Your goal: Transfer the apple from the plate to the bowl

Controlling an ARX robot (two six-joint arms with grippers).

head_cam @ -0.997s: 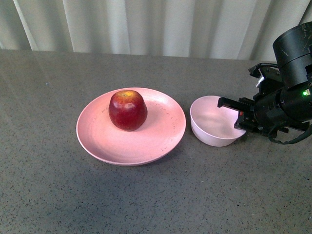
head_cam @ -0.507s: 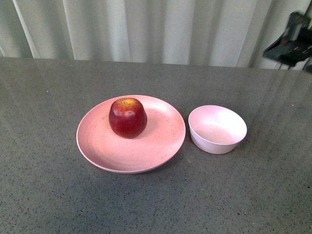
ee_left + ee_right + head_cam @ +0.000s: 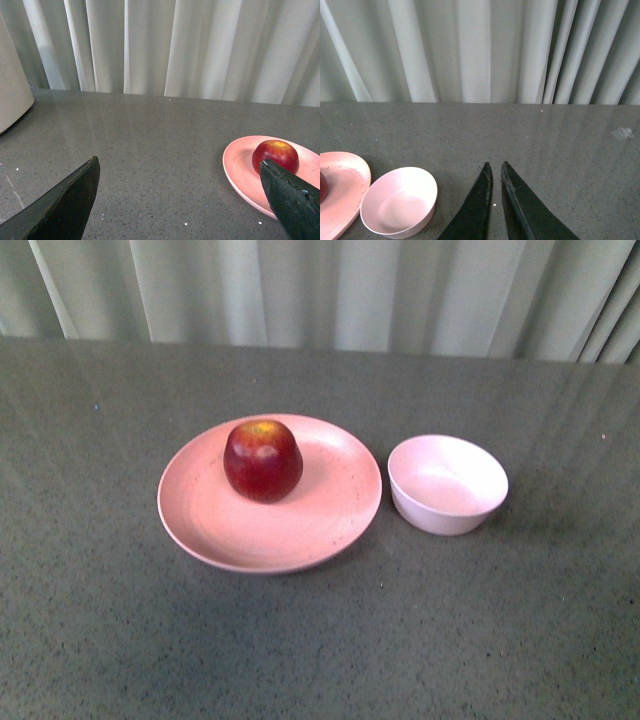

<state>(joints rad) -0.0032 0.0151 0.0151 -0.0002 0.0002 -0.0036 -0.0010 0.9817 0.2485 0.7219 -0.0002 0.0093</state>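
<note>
The dark red apple (image 3: 262, 460) sits on the wide pink plate (image 3: 330, 520), toward its far left part. The small pale bowl (image 3: 447, 484) stands empty just right of the plate. Neither arm shows in the front view. In the left wrist view my left gripper (image 3: 179, 167) is open and empty over bare table, with the apple (image 3: 275, 154) and plate (image 3: 240, 167) off to one side, the apple partly behind one finger. In the right wrist view my right gripper (image 3: 496, 165) is shut and empty, beside the bowl (image 3: 397, 202) and clear of it; the plate's edge (image 3: 345, 172) lies to the bowl's left.
The grey speckled table (image 3: 320, 640) runs back to pale curtains (image 3: 320, 290). A pale rounded object (image 3: 12, 95) stands at the table's edge in the left wrist view.
The right arm, which reached at the bowl a second ago, has pulled up and away and left the front view. The view has shifted slightly; apple, plate and bowl stay put.
</note>
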